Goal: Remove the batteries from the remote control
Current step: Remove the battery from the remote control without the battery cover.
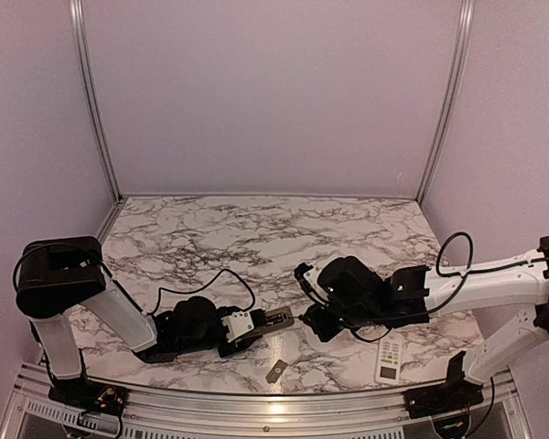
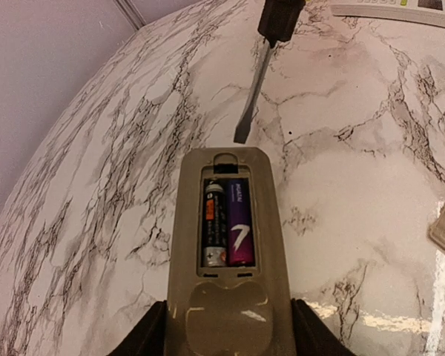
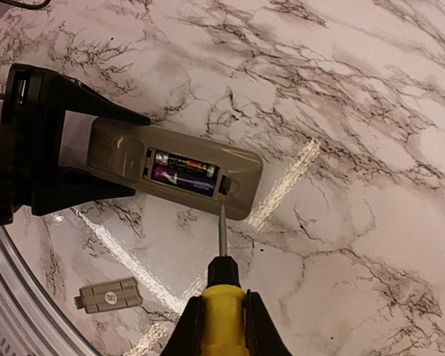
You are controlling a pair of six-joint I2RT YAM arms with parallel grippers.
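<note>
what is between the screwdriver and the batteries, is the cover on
Nothing visible. The cover lies off on the table, and both batteries sit bare in the open bay of the remote. The screwdriver in the right gripper has its tip right at that end.

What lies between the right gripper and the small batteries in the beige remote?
The yellow-handled screwdriver that the right gripper holds; its thin shaft points at the batteries, in the right wrist view.
</note>
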